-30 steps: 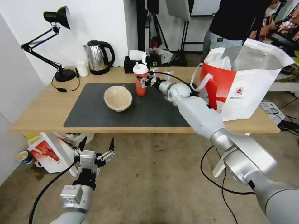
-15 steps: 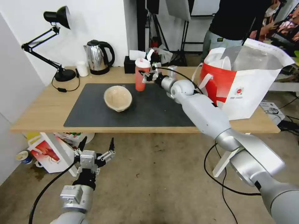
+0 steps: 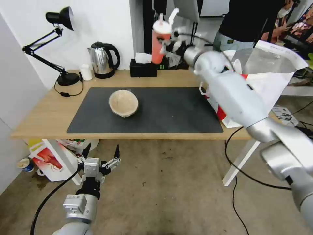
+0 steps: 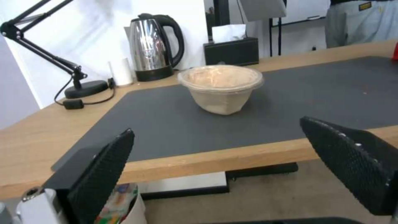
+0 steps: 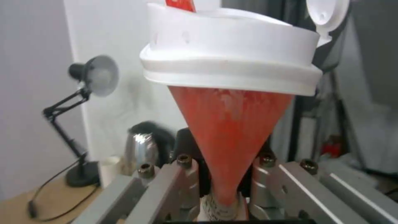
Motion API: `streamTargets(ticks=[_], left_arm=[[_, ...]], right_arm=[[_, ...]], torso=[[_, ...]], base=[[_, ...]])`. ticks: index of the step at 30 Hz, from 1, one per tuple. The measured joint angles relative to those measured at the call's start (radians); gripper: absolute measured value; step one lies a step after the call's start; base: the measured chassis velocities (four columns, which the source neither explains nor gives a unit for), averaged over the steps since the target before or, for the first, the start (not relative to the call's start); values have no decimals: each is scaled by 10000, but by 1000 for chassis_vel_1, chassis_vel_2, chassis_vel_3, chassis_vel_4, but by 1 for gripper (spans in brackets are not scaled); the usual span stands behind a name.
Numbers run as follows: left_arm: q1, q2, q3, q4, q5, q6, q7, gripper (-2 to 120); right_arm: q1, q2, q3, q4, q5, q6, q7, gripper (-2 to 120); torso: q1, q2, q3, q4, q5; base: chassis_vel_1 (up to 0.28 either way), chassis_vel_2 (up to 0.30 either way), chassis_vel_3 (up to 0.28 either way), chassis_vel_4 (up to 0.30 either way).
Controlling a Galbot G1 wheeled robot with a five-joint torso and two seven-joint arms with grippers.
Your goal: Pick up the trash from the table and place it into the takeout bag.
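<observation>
My right gripper (image 3: pixel 167 44) is shut on the red lidded drink cup (image 3: pixel 158 42), held tilted in the air high above the back of the table (image 3: pixel 39 120). The right wrist view shows the cup (image 5: pixel 232 130) close up, pinched low between that gripper (image 5: pixel 226 189). The beige lidded bowl (image 3: pixel 123 103) sits on the dark grey mat (image 3: pixel 163 114). The takeout bag (image 3: pixel 274 78) stands open at the table's right end, partly behind my right arm. My left gripper (image 3: pixel 99 156) hangs open below the table's front edge, facing the bowl (image 4: pixel 221 85).
Along the back of the table stand a black desk lamp (image 3: pixel 67 78), a steel kettle (image 3: pixel 103 60), a small white cup (image 3: pixel 86 71) and a black tissue box (image 3: pixel 142 69). A red-and-white package (image 3: pixel 49 160) lies on the floor under the left end. Cables trail at the right.
My right arm has lifted the red cup off the mat, carrying it up and slightly right, now tilted. Bowl, bag and left arm have not moved.
</observation>
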Motion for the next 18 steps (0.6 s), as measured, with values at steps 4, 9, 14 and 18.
streamTargets(ticks=[4, 9, 14, 18], left_arm=[[0, 0, 0, 0, 0, 0, 0, 100], [0, 0, 0, 0, 0, 0, 0, 100], [0, 0, 0, 0, 0, 0, 0, 100], [0, 0, 0, 0, 0, 0, 0, 100]], right_arm=[[297, -447, 97, 312, 251, -164, 218, 10], [576, -1089, 164, 690, 627, -312, 405, 10], [726, -1925, 175, 1121, 870, -544, 685, 10], [600, -2450, 210, 1506, 875, -941, 977, 10]], torso=[[0, 0, 0, 0, -1], [0, 0, 0, 1, 0], [0, 0, 0, -1, 1], [0, 0, -1, -1, -2]], base=[[0, 0, 0, 0], [0, 0, 0, 0], [0, 0, 0, 0], [0, 0, 0, 0]])
